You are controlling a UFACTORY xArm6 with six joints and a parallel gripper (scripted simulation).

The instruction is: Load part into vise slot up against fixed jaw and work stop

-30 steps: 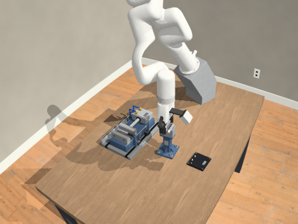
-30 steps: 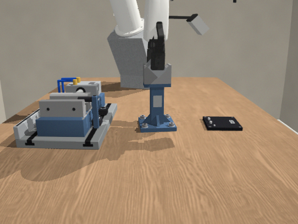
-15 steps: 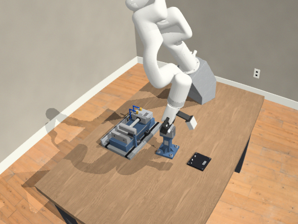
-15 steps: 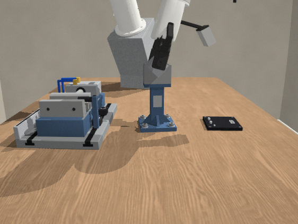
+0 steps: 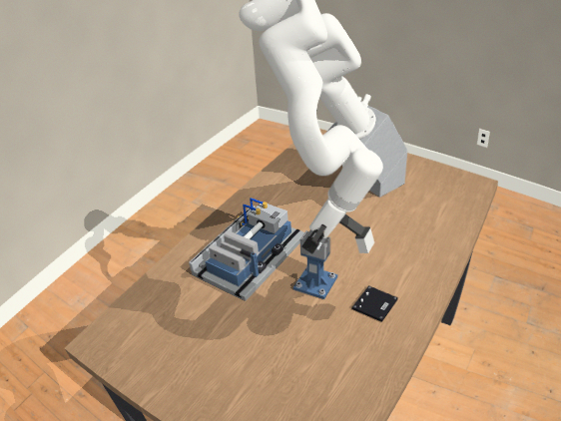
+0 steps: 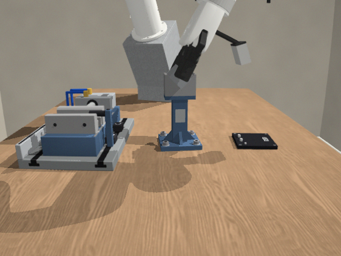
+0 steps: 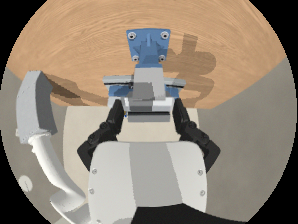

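The grey part (image 7: 145, 91) lies in the notch of the grey-topped blue V-block (image 6: 180, 121), which also shows in the top view (image 5: 315, 269). My gripper (image 6: 185, 73) is tilted over the V-block, open, with its black fingers on either side of the part (image 7: 147, 112). In the top view the gripper (image 5: 311, 241) hides most of the part. The black infeed plate (image 6: 254, 141) lies bare to the right, with only its small pins on it. The open vise (image 6: 76, 133) stands to the left, with nothing between its jaws.
The vise's air cylinder with blue tubing (image 6: 91, 98) is at its far end, and a blue bracket with a black rod (image 6: 116, 124) is on its right side. The robot base (image 5: 386, 150) stands at the back of the table. The wrist camera (image 6: 240, 54) juts out to the right.
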